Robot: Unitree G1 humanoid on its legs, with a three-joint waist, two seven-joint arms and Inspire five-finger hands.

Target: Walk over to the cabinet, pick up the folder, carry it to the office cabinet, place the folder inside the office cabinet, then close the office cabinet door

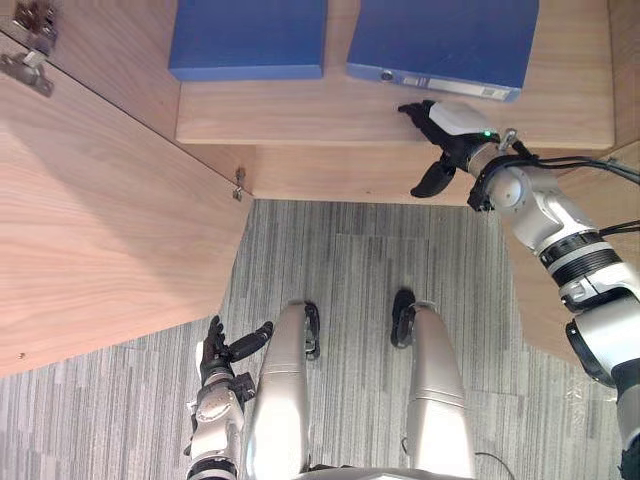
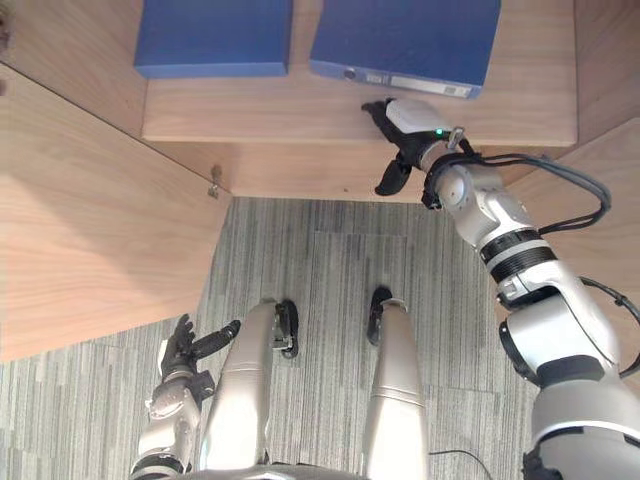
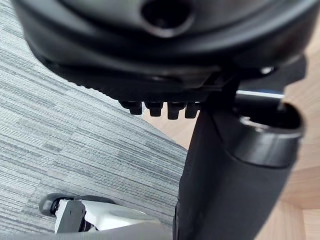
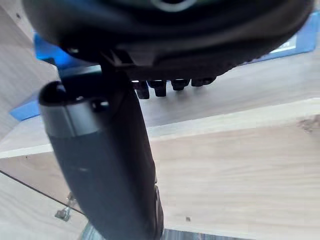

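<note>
Left robot hand (image 1: 215,350) hangs low, relaxed and empty, near the open cabinet door (image 1: 100,220). On the cabinet shelf (image 1: 330,115) lie a spare blue folder (image 1: 248,38) and the blue ring-binder folder (image 1: 440,45), with the right robot hand (image 1: 445,135) released just in front of it. Placing looks done; next, swing the door shut.

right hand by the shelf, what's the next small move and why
Probably ease the right hand forward to the angled blue folder, if it is yet to be picked up: the hand is open and empty over the shelf's front edge, fingers just short of the folder's spine. The left hand hangs low, open.
</note>
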